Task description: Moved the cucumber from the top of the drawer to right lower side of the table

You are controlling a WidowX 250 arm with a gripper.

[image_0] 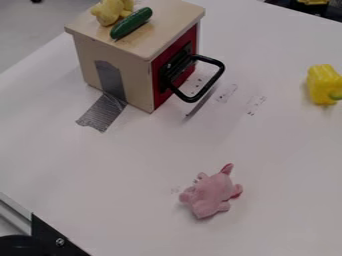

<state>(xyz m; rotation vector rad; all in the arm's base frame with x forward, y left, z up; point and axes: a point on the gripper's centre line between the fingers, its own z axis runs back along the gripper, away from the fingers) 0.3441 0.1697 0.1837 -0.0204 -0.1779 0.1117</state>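
The dark green cucumber lies slantwise on the wooden top of the small drawer box, close to its middle. The box stands at the upper left of the white table, with a red front and a black loop handle facing right. The cucumber's upper left side is right beside a yellow plush toy.
The yellow plush toy sits on the box top. A pink plush toy lies on the table at lower centre, and a yellow bell pepper at the right edge. Grey tape runs from the box's side onto the table.
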